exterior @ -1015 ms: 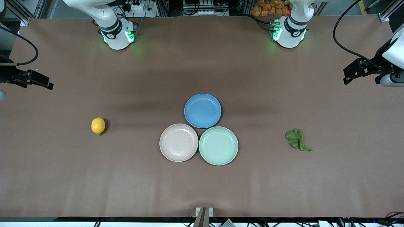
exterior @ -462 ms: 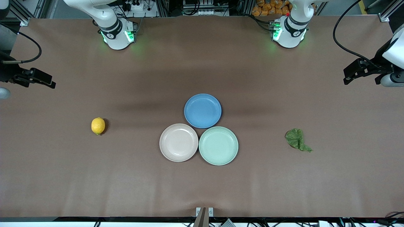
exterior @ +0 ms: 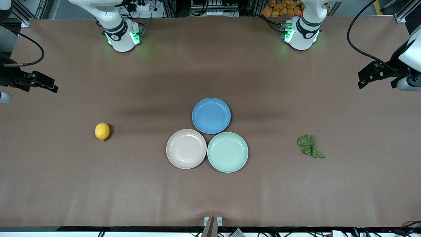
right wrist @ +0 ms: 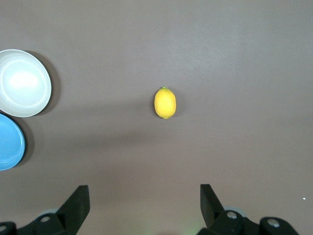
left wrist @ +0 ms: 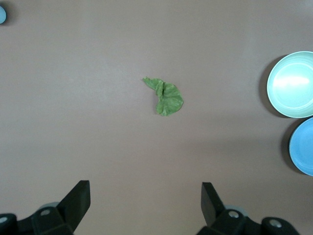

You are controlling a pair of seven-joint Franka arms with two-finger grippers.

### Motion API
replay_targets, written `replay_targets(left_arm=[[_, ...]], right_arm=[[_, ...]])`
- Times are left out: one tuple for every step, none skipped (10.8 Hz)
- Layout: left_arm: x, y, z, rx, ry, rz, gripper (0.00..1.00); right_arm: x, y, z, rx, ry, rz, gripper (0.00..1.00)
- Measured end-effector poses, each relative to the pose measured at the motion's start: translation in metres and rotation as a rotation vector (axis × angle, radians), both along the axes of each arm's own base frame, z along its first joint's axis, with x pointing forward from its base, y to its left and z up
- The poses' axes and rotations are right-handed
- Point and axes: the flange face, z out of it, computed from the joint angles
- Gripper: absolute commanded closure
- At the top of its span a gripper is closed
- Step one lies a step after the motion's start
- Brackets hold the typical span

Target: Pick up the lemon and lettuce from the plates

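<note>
Lemon and lettuce lie on bare table, well apart from the 3 plates.

Landmark: the blue plate (exterior: 211, 115), touching the beige plate (exterior: 186, 148) and mint plate (exterior: 227, 152). The lemon (exterior: 102, 131) sits toward the right arm's end, the lettuce (exterior: 309, 145) toward the left arm's. The left end effector (left wrist: 145, 205) and right end effector (right wrist: 145, 205) hang wide open, empty, over open table near its ends.

High front camera overlooks the whole table (exterior: 210, 197); both wrist cameras look straight down.
</note>
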Motion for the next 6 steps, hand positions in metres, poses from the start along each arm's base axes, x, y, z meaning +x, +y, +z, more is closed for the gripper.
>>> replay_targets(left_arm=[[0.0,0.0,0.0,0.0,-0.001,0.0,0.0],[0.0,-0.001,0.0,0.0,-0.002,-0.002,0.0],[0.0,-0.003,0.0,0.0,-0.002,-0.006,0.0],[0.0,-0.006,0.0,0.0,-0.003,-0.011,0.0],[-0.001,-0.01,0.0,-0.002,-0.003,-0.019,0.0],[-0.001,-0.015,0.0,-0.004,-0.003,-0.027,0.0]], right_arm=[[0.0,-0.001,0.002,-0.001,-0.005,-0.002,0.0],[0.0,-0.001,0.004,-0.003,-0.011,-0.002,0.0],[0.0,-0.001,0.007,-0.004,-0.013,-0.002,0.0],[-0.001,-0.001,0.009,-0.004,-0.013,-0.002,0.0],[-0.002,-0.001,0.009,-0.004,-0.012,-0.002,0.0],[-0.002,-0.001,0.009,-0.004,-0.011,-0.002,0.0]])
